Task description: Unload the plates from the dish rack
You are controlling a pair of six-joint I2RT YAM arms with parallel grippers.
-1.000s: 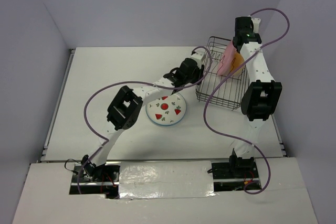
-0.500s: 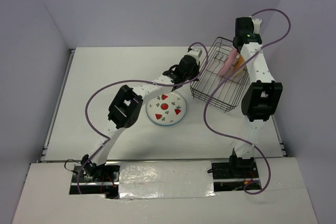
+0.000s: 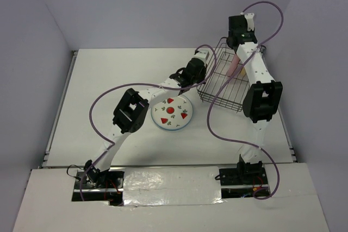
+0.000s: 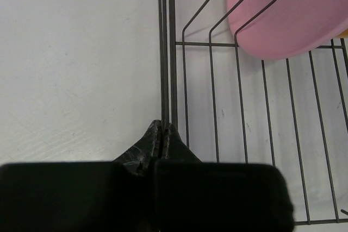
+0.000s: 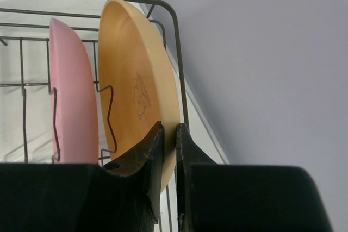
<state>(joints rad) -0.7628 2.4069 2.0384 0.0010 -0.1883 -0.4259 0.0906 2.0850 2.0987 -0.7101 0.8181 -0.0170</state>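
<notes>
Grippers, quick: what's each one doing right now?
Left gripper: closed on the dish rack rim wire.
Right gripper: closed on the yellow-orange plate edge.

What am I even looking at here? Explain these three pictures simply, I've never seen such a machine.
Two robot arms are bolted to a table. The wide picture is taken from above; the other two come from cameras on each wrist. The left gripper is shut on the dish rack, a black wire basket, pinching its edge wire. The right gripper is shut on the yellow-orange plate, which stands in the rack beside the pink plate. The strawberry plate already lies flat on the table.
</notes>
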